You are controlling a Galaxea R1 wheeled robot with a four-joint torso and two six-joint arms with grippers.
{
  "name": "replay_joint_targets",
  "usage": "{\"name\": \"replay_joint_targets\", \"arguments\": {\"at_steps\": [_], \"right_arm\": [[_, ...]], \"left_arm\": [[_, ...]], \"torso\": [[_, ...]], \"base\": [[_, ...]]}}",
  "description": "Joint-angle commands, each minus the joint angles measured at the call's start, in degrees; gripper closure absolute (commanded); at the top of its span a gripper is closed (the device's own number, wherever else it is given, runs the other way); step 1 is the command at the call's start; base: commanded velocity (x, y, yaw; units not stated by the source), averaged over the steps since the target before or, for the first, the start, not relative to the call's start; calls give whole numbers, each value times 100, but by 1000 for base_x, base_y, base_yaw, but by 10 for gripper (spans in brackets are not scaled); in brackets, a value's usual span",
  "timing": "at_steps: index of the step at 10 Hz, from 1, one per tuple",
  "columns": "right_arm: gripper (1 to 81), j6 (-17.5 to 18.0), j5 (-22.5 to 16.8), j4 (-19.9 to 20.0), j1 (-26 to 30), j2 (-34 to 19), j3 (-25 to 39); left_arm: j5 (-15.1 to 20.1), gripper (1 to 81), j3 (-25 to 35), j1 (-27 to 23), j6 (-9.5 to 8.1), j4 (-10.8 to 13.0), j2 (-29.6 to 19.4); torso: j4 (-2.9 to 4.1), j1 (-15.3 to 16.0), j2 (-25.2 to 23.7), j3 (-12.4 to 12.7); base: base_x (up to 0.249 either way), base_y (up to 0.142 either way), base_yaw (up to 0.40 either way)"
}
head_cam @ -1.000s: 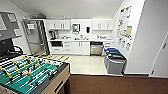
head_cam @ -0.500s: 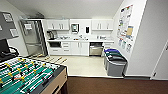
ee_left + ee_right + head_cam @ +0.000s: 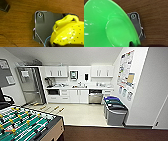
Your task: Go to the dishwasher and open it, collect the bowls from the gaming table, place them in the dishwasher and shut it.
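Head view: kitchenette straight ahead across pale floor (image 3: 80, 114). Dishwasher (image 3: 95, 96) under counter (image 3: 80, 87), stainless front, right of centre; upper part looks dark, can't tell if door ajar. White cabinets (image 3: 75, 95) left of it, wall cupboards (image 3: 56, 71) above. Steel fridge (image 3: 31, 87) at far left of the run. Sink fittings on counter, too blurred for detail. Grey bins with blue/green lids (image 3: 115, 109) against right wall, near dishwasher but apart from it. Posters (image 3: 126, 74) on right wall above the bins. Foosball table (image 3: 23, 125) at lower left, green field, rods w/ yellow and white figures; close to robot. Dark brown floor strip (image 3: 112, 134) in foreground, meeting the pale floor.

Left wrist view: yellow perforated bowl (image 3: 67, 33), colander-like, w/ loop handle, seen large, over dark robot plate, wood-tone floor (image 3: 16, 25) beneath. Left gripper: fingers not made out, can't tell whether spread or pinching.

Right wrist view: bright green bowl (image 3: 109, 26), inside face toward camera, glossy, covering most of frame; dark-brown floor (image 3: 154, 18) behind. Dark part touching the rim at the bowl's edge; right gripper state: can't tell, fingers unclear.

Both bowls up off the floor, well away from dishwasher.
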Motion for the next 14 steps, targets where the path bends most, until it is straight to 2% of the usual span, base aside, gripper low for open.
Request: {"name": "replay_joint_targets", "arguments": {"at_steps": [1, 5, 14], "right_arm": [[811, -25, -298, -60, 293, -241, 56], [811, -25, -298, -60, 293, -232, 56], [811, -25, -298, -60, 293, -224, 48]], "left_arm": [[196, 811, -23, -228, 13, 58, -179], [196, 811, -23, -228, 13, 58, -179], [196, 811, -23, -228, 13, 32, -170]], "torso": [[0, 1, 0, 0], [0, 1, 0, -2], [0, 1, 0, 0]], "base": [[200, -90, 0], [201, -82, 0], [204, 0, 0]]}}
